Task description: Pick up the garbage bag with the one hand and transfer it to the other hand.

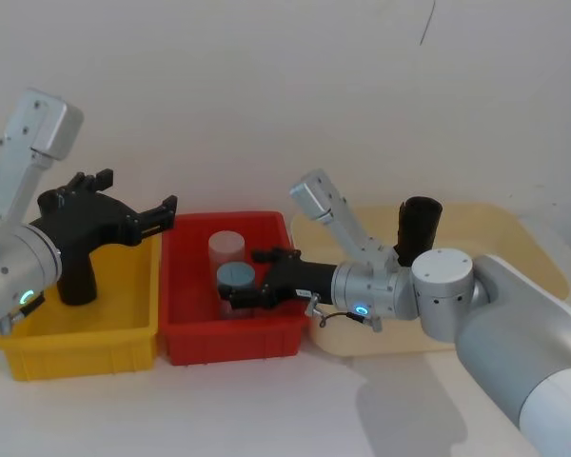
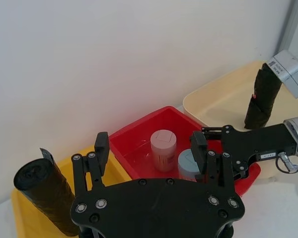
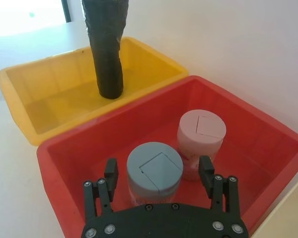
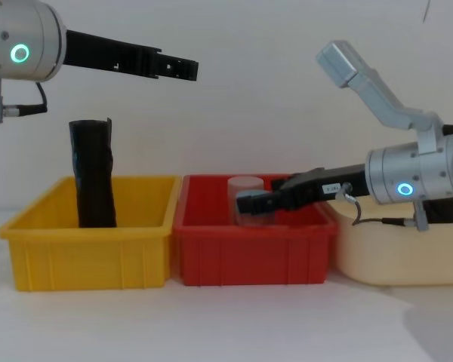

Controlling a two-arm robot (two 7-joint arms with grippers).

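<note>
Pick-up stage: garbage bag (image 1: 75,278) upright in yellow bin (image 1: 86,333), ungrasped. My left pincer (image 1: 133,203) hovered above, wide; right pincer (image 1: 246,279) wide around jar (image 1: 236,283). Next, judged: descend, clamp.

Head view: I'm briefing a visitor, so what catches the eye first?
Three bins in a row: yellow bin, red bin, cream bin. A black garbage bag stands in the yellow one, the left pincer open above. The right pincer is open around a blue-lidded jar in the red bin.

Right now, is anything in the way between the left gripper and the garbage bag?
No, nothing visible is. The left gripper hangs open above the yellow bin. The garbage bag stands upright in that bin, lower down, with only air between them.
</note>
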